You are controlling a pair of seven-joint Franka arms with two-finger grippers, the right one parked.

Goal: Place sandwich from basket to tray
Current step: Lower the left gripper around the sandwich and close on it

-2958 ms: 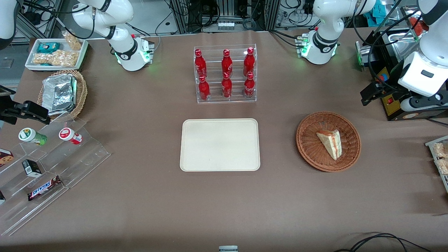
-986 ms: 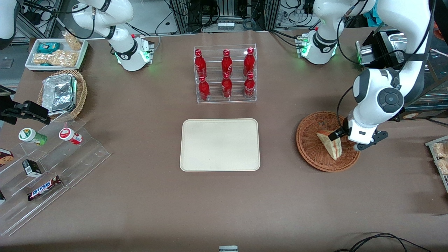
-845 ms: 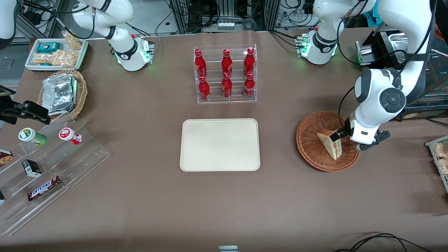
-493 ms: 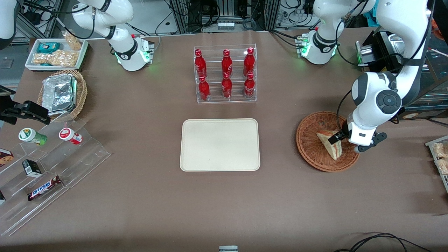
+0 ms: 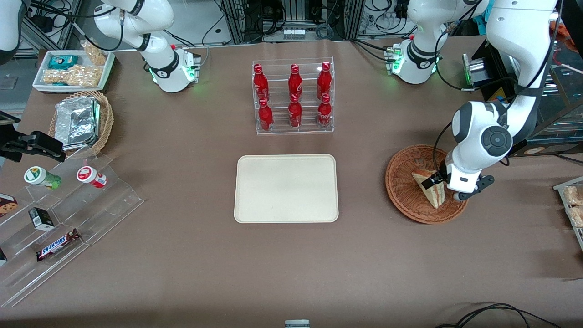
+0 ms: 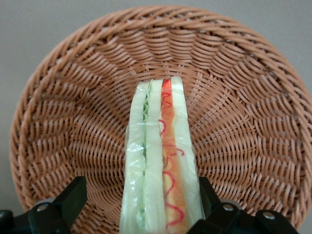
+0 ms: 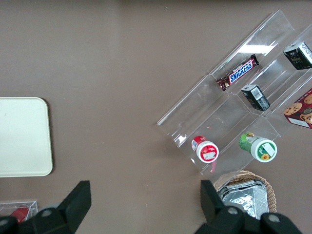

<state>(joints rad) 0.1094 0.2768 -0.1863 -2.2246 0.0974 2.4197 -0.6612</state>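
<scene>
The sandwich, a pale wedge in clear wrap with green and red filling, lies in the reddish-brown wicker basket toward the working arm's end of the table. My left gripper is down in the basket, open and straddling the sandwich's thick end. In the left wrist view the sandwich runs between the black fingers of the gripper. One finger stands clear of the wrap and the other is close against it. Basket weave surrounds it. The cream tray lies bare at the table's middle and also shows as the tray.
A clear rack of red bottles stands farther from the camera than the tray. Toward the parked arm's end are a stepped acrylic shelf with snacks, a tan basket of foil packs and a white snack tray. A black machine sits beside the basket.
The left arm has swung in and come down into the basket. Over the last second the gripper slid a little toward the tray along the sandwich. The sandwich has not moved.
</scene>
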